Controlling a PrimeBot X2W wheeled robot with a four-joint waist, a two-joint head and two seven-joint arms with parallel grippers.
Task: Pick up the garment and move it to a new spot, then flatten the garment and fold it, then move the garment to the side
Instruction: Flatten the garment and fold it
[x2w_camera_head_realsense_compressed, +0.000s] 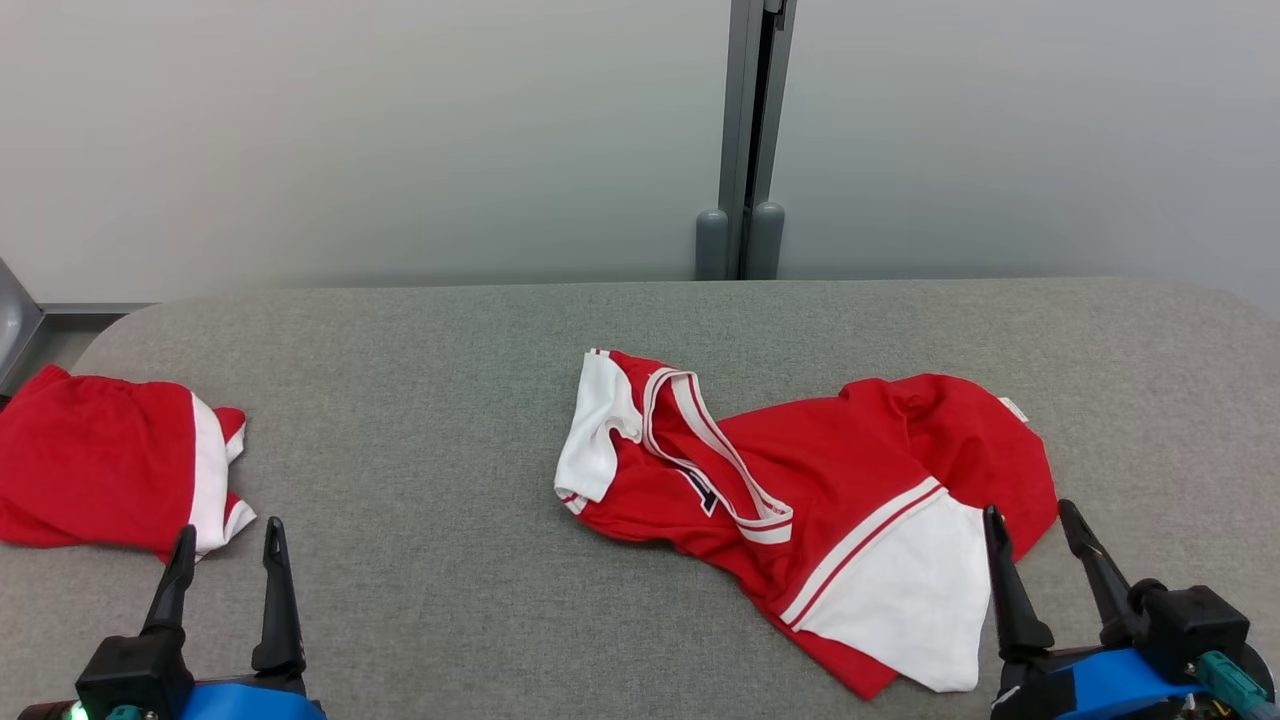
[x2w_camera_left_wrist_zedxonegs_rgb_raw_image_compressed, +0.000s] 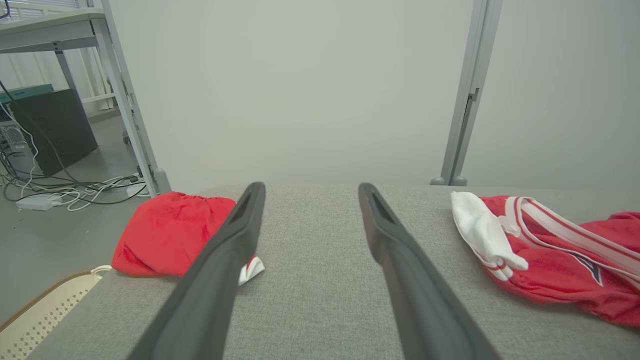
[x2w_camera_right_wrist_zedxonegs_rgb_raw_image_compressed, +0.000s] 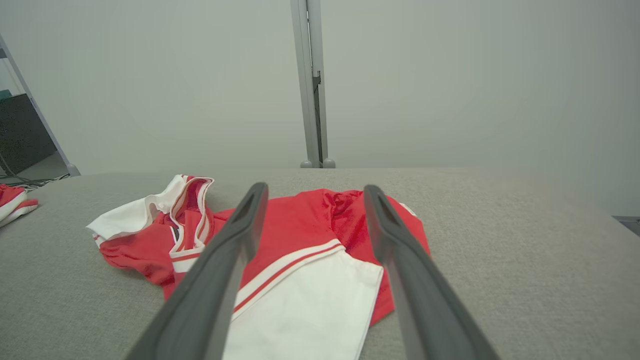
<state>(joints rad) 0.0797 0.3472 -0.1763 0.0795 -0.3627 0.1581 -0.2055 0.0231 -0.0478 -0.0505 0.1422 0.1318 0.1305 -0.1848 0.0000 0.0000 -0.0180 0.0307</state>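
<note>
Head cam: high, looks fwd and down over grey table (x2w_camera_head_realsense_compressed: 450, 330) toward post (x2w_camera_head_realsense_compressed: 738, 140). L wrist cam: low, close to tabletop, left of post. R wrist cam: low, faces post. All 3 share post, red garment (x2w_camera_head_realsense_compressed: 800, 470).

The left pincer (x2w_camera_left_wrist_zedxonegs_rgb_raw_image_compressed: 310, 187) rises from the bottom centre of the frame. Its two dark fingers are spread wide with only bare grey surface (x2w_camera_left_wrist_zedxonegs_rgb_raw_image_compressed: 310, 280) between them. A folded red cloth (x2w_camera_left_wrist_zedxonegs_rgb_raw_image_compressed: 165, 240) lies at middle left, partly behind one finger. The crumpled red-and-white garment (x2w_camera_left_wrist_zedxonegs_rgb_raw_image_compressed: 550, 270) lies at the right edge. A grey post (x2w_camera_left_wrist_zedxonegs_rgb_raw_image_compressed: 462, 100) stands at upper right. Cables (x2w_camera_left_wrist_zedxonegs_rgb_raw_image_compressed: 75, 190) trail across the floor at far left.
</note>
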